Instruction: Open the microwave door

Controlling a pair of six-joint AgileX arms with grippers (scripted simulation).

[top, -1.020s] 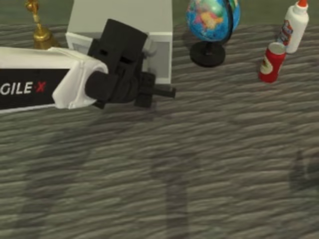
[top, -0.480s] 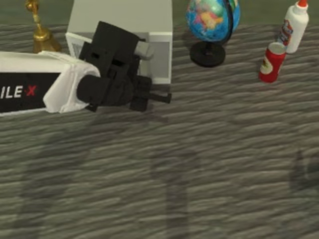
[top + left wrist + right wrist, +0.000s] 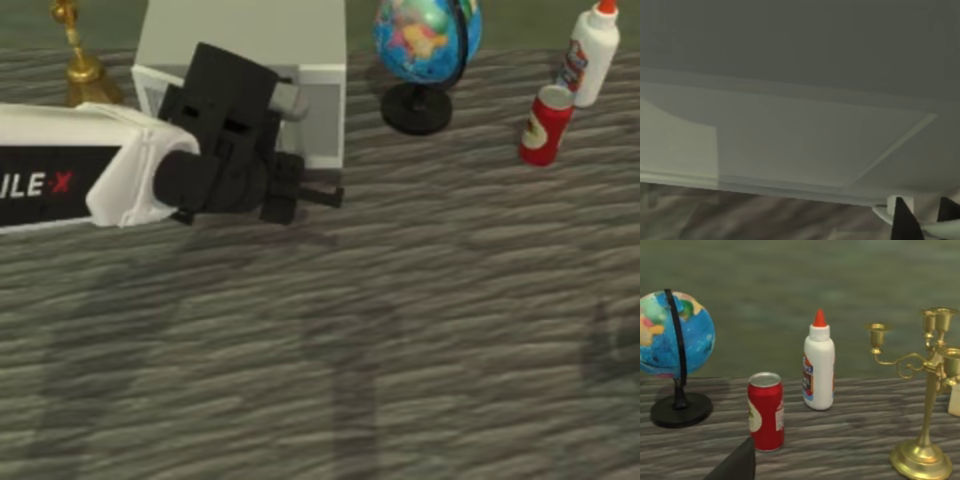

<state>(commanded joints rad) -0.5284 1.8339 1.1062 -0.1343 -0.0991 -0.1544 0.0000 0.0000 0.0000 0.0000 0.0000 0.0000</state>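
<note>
**A:** Microwave door [image 3: 155, 95], anyone see where it sits? From the top view, the microwave [image 3: 245, 35] is at the far left of the table, and the door covers most of its near face, running left to right. Only a sliver shows, since the left arm comes in from the left edge and hangs over it.

**B:** Yep. The left gripper [image 3: 325, 192] is just near of the front, by the door's right end, fingers pointing right. So the door lies on the far side of the jaws, long axis across them. The right arm isn't in that view, so left is clearly the closer one.

**A:** Left wrist view?

**B:** Pale panel fills it, with two dark fingertips [image 3: 904, 224] a little apart around a small white tab, probably the handle. Clamped or not, I can't tell.

**A:** Right wrist view?

**B:** Only a globe [image 3: 671, 335], red can [image 3: 766, 411], glue bottle [image 3: 818, 365] and gold candlestick [image 3: 922, 440]. One dark finger edge shows, so the jaws are unclear.
</note>
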